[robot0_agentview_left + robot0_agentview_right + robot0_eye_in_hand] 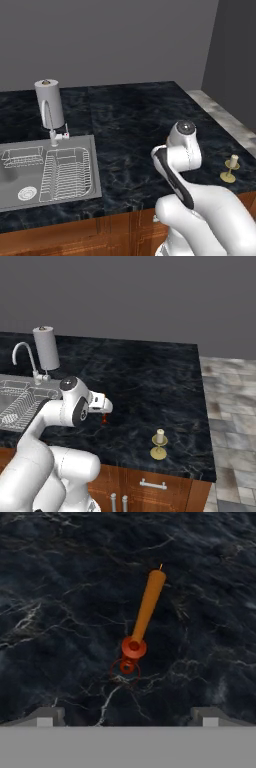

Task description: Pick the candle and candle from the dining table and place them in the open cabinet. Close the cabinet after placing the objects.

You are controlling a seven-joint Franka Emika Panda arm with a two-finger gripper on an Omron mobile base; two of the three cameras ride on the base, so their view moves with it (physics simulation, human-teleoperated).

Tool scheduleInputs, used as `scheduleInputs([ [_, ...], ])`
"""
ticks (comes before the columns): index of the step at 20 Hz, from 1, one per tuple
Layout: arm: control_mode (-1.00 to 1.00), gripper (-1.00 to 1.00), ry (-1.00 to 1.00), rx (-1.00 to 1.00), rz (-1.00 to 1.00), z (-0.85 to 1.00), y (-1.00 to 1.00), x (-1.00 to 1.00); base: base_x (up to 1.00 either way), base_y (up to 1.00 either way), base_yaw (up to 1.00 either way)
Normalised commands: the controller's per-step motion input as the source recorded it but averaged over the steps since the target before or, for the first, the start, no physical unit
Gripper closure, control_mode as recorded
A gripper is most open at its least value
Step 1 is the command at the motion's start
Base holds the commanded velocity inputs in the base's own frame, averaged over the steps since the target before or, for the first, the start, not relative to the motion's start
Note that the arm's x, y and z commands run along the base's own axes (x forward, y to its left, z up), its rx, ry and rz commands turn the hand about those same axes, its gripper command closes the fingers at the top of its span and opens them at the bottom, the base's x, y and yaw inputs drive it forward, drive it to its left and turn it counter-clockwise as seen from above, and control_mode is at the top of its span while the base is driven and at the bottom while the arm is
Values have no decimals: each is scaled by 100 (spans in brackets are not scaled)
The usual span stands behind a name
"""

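We found the rendered scene evenly and softly lit, with no glare on the dark stone top (135,125). Ahead of the open jaws the orange candle (147,604) looked sharp, casting hardly any shadow. Edges showed slight pixel softness, without distortion.

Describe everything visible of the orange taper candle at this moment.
The orange taper candle is a slim, smooth, waxy-looking stick with a tiny wick at its tip, set in a small dark red ring-shaped holder. It stands upright on the black veined stone top, seen from above in the hand view, so it looks slanted. Nothing touches it but the counter. The open gripper hangs above it, one of its fingers clear to either side.
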Motion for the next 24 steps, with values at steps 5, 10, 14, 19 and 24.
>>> scheduleInputs([
  [5,-100,-100,0,0,0,-25,0,27,0,0,0],
  [10,-100,-100,0,0,0,-32,0,20,0,0,0],
  [14,-100,-100,-1,0,0,-34,0,7,0,0,0],
  [19,-100,-100,-4,0,0,-25,0,0,0,0,0],
  [24,-100,-100,-2,1,0,-14,-1,0,0,0,0],
])
